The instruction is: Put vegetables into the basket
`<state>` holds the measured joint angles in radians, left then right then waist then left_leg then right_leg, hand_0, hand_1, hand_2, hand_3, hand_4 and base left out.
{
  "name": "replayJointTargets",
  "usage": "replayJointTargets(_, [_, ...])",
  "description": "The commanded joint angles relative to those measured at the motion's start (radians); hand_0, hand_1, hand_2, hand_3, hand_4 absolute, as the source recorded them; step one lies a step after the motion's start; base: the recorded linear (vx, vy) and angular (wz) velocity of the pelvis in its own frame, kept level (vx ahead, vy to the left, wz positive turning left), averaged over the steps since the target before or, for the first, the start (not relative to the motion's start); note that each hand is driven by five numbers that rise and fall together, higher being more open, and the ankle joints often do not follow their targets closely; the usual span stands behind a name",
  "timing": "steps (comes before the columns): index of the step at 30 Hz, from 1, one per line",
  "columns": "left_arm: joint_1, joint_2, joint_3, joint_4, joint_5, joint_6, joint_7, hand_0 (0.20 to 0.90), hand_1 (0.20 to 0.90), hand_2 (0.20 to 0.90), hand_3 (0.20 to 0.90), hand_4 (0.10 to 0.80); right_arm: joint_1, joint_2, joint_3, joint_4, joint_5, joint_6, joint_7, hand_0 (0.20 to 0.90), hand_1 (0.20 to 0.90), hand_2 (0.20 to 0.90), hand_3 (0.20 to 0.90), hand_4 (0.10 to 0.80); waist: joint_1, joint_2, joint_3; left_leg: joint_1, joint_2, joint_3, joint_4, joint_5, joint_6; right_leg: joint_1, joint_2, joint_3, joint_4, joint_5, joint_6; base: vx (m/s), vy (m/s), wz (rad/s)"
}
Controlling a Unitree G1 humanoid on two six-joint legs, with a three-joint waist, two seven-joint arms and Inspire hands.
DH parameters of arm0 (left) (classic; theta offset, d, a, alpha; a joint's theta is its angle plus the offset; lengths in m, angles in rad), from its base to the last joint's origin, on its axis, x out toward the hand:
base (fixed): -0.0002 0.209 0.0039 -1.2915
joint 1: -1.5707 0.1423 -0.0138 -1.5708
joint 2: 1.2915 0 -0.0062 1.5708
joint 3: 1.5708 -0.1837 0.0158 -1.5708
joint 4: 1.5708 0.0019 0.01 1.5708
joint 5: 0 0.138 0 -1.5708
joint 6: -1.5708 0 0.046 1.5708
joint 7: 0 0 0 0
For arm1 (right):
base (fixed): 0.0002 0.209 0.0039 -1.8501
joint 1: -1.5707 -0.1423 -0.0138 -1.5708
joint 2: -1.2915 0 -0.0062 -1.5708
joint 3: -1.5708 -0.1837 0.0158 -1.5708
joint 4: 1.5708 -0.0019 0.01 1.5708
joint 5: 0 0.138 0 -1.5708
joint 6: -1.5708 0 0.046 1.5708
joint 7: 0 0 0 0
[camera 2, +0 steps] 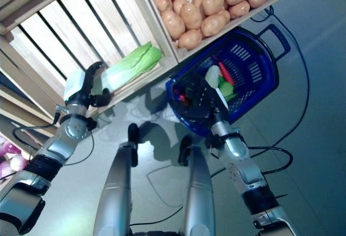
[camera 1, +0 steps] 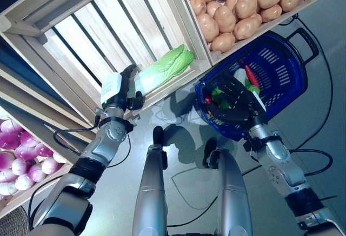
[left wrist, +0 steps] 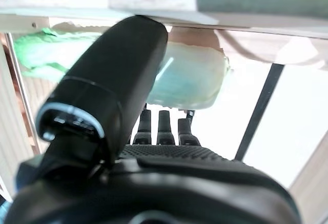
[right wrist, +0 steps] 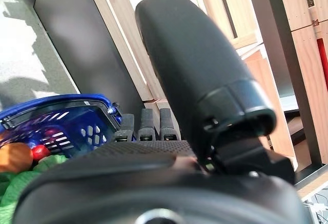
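A pale green cabbage (camera 1: 165, 68) lies in a slatted wooden crate (camera 1: 97, 36) of the stand. My left hand (camera 1: 120, 93) is at the crate's front edge, right beside the cabbage's white end. Its fingers (left wrist: 161, 126) are straight beside the cabbage (left wrist: 195, 78) and the thumb stands apart, so the hand is open. The blue basket (camera 1: 275, 66) stands on the floor below the stand's corner. In it lie a long red vegetable (camera 1: 250, 75), green leaves (camera 1: 220, 93) and something white. My right hand (camera 1: 235, 103) is open with straight fingers over the basket's near rim (right wrist: 56, 116).
The wooden stand (camera 1: 178, 9) runs across the back, and one crate corner overhangs the basket. A lower shelf (camera 1: 21, 160) is at the far left. Grey floor (camera 1: 319, 117) lies to the right of the basket.
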<state>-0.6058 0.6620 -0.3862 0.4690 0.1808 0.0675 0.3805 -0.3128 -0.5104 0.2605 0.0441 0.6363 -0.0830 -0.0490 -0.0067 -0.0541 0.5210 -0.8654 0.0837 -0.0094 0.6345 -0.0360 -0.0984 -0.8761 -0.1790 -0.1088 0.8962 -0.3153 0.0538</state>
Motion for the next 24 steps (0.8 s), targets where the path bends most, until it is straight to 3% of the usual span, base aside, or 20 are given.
replayJointTargets(1, [-0.107,-0.02,-0.05,0.077,0.004,-0.016,-0.028,0.9,0.9,0.9,0.9,0.8,-0.078,-0.026,-0.008,-0.083,0.016,-0.049,-0.01,0.9,0.9,0.9,0.9,0.8,-0.052,0.015,-0.001,0.016,0.014,0.068,0.076,-0.126,0.036,0.027,0.0,0.006,-0.076,0.116,0.019,0.0,0.0,0.0])
replayJointTargets(12, [-0.079,0.015,-0.028,0.02,0.029,-0.078,-0.028,0.9,0.9,0.9,0.9,0.8,-0.048,-0.031,-0.032,-0.11,0.009,-0.045,-0.007,0.9,0.9,0.9,0.9,0.8,-0.049,0.021,-0.001,0.022,0.015,0.074,0.064,-0.13,0.038,0.035,0.0,0.007,-0.096,0.118,0.021,0.0,0.0,0.0])
replayJointTargets(24, [0.023,0.037,0.051,-0.164,-0.067,-0.126,-0.152,0.9,0.9,0.9,0.9,0.8,0.01,-0.039,-0.077,-0.161,0.007,-0.039,0.005,0.9,0.9,0.9,0.9,0.8,-0.034,0.039,-0.001,0.022,0.015,0.073,0.044,-0.129,0.041,0.035,-0.01,0.0,-0.105,0.115,0.023,0.0,0.0,0.0])
